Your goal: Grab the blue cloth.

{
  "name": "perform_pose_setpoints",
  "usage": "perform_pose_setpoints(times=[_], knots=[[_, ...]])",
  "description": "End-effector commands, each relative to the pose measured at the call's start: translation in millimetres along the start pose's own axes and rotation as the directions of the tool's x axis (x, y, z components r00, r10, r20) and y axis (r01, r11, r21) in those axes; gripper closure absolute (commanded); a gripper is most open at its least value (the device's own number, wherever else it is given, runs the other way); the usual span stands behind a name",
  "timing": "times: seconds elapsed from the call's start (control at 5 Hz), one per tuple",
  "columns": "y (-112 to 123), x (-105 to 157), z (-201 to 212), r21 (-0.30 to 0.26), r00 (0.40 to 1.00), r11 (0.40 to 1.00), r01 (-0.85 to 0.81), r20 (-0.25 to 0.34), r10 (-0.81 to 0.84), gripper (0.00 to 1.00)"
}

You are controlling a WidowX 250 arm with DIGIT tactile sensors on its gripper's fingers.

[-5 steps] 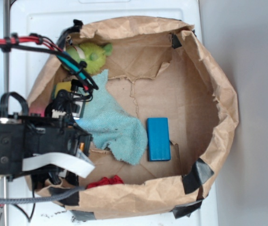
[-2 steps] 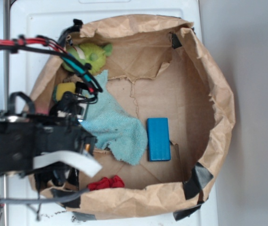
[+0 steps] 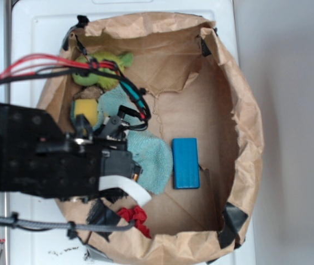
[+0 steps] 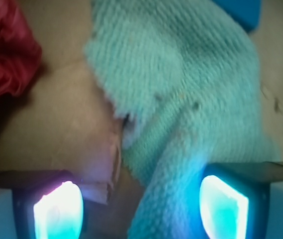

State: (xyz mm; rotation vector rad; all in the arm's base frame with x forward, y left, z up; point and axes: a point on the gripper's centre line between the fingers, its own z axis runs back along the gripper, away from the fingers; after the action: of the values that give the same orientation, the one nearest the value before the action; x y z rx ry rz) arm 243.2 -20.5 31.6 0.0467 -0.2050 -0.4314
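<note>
A blue block [image 3: 185, 163] lies just right of the blue cloth [image 3: 148, 157], a red cloth [image 4: 4, 55] to its other side, a green plush [image 3: 104, 66] farther off. The gripper [image 4: 141, 211] hangs above with jaws wide, holding nothing. The fuzzy, ragged-edged cloth lies between the fingers [image 4: 224, 206] on the cardboard floor [image 3: 201, 110]

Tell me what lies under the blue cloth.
Brown cardboard floor shows beside and beneath the blue cloth's ragged edge. Anything under its middle is covered. The gripper hangs open above it.
</note>
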Motion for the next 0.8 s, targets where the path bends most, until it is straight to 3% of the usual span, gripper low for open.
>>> perform_pose_setpoints(times=[0.0, 0.2, 0.4, 0.6], knots=[[9, 10, 6, -0.033, 0.997, 0.999, 0.036, 0.062, -0.034, 0.00], [13, 16, 6, -0.026, 0.998, 1.000, 0.014, 0.060, -0.012, 0.00], [18, 22, -1, 0.037, 0.998, 0.999, -0.008, 0.063, 0.006, 0.00], [17, 22, -5, 0.058, 0.998, 0.998, -0.025, 0.065, 0.021, 1.00]])
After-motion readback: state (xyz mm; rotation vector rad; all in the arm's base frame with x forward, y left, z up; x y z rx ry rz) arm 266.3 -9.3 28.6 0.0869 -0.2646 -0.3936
